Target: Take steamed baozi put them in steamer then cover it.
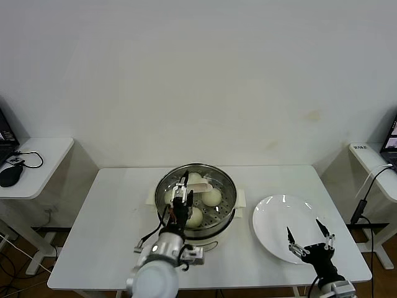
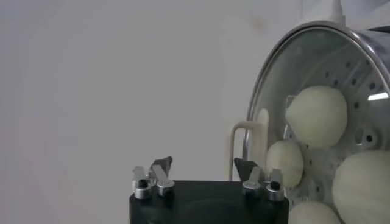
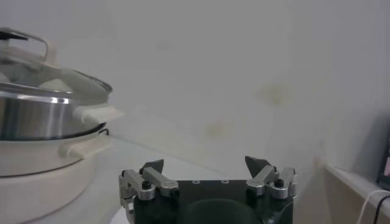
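Steamed baozi [image 1: 211, 196] inside the steamer [image 1: 227, 211], cream-white and round, resting on the perforated tray; four visible through the glass in the left wrist view [image 2: 318, 115], three clearly made out from the head camera. Steamer standing near the middle of the white table [image 1: 105, 236], shiny steel wall on a white base (small side handle [image 3: 91, 113] showing in the right wrist view). Cover [image 1: 220, 178] seated on the steamer's rim, clear glass with a metal edge, cream-white bar handle [image 1: 200, 187] at its centre.

Left gripper [image 1: 183, 184] poised above the cover, right at the bar handle, fingers spread wide. In the left wrist view, handle [image 2: 247, 146] just beside one dark fingertip [image 2: 245, 167], not pinched; nothing held between the fingers.

Right gripper [image 1: 307, 234] parked low on the robot's right, over the near edge of the white plate [image 1: 279, 214], fingers spread apart and holding nothing. Same spread seen in its own wrist view [image 3: 207, 165], steamer off to one side there with the cover [image 3: 61, 85] on top.

Plate lying flat on the table just beside the steamer, on the robot's right. Side desk with a black mouse [image 1: 10, 176] at the far left of the head view.
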`<state>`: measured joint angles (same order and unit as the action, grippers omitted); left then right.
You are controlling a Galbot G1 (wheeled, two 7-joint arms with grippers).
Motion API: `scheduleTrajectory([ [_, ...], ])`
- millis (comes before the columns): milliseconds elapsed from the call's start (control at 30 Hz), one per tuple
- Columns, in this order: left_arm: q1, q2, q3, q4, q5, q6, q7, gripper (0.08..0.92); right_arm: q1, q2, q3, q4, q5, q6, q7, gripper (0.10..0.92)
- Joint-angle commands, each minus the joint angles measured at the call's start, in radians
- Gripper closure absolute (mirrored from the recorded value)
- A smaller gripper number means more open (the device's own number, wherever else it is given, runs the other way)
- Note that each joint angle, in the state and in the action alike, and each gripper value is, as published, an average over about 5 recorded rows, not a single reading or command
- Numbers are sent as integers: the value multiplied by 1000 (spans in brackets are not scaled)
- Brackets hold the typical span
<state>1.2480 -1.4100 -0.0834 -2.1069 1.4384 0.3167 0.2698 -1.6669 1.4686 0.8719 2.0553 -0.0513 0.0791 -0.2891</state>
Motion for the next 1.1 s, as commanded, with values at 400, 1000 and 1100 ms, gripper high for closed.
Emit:
scheduleTrajectory([
  [400, 578, 134, -484, -184, -1593, -383, -417, 177, -84, -60, -77, -2, 64, -10, 12, 203],
  [1000, 723, 92, -508, -74, -1695, -545, -469, 177, -199, -111, -140, 31, 201, -35, 56, 203],
  [1100, 725, 89, -510, -77, -1682, -540, -473, 177, -200, -110, -143, 42, 211, -54, 65, 202],
])
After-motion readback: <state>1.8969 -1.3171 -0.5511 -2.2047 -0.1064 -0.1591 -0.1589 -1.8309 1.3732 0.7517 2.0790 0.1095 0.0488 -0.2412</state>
